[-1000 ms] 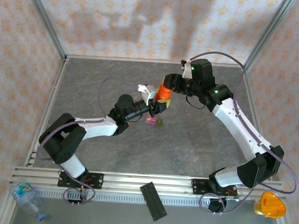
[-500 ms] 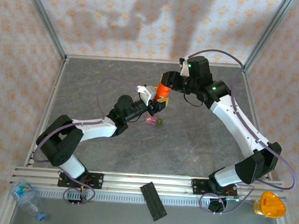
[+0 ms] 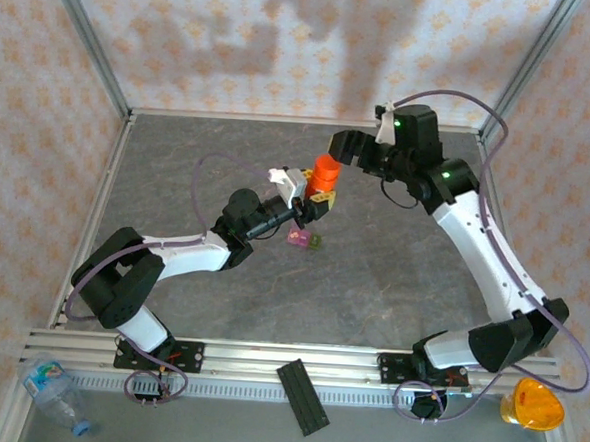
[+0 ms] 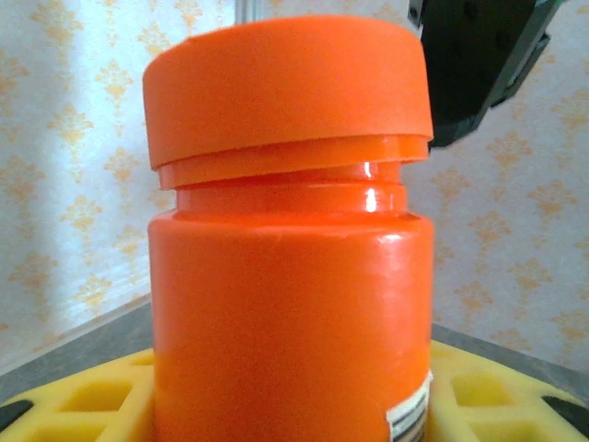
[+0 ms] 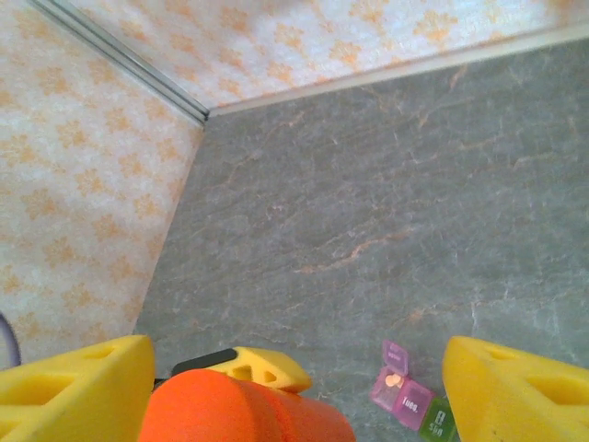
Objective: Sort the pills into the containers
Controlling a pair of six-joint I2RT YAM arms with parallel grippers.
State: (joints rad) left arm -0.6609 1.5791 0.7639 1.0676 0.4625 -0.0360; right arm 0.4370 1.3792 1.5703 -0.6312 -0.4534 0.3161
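My left gripper (image 3: 315, 194) is shut on an orange bottle (image 3: 324, 176), holding it upright above the grey floor. Its orange cap (image 4: 285, 83) sits slightly crooked on the bottle (image 4: 290, 313), and yellow fingers (image 4: 74, 401) flank the base. My right gripper (image 3: 343, 144) hangs open just beyond the cap, touching nothing. In the right wrist view its yellow fingers (image 5: 74, 382) stand wide apart above the cap (image 5: 239, 410). The containers (image 3: 305, 240), joined pink boxes and a green one, lie on the floor below the bottle. One pink box (image 5: 394, 368) is open with a small orange pill (image 5: 394, 379) inside.
A dark flat bar (image 3: 302, 396) lies on the front rail. A clear plastic bottle (image 3: 54, 393) lies at the front left and an orange-yellow object (image 3: 531, 403) at the front right. Patterned walls close in the grey floor (image 3: 198, 165).
My right gripper has opened off the cap and drawn back up and to the right. The left gripper still holds the bottle in about the same place.
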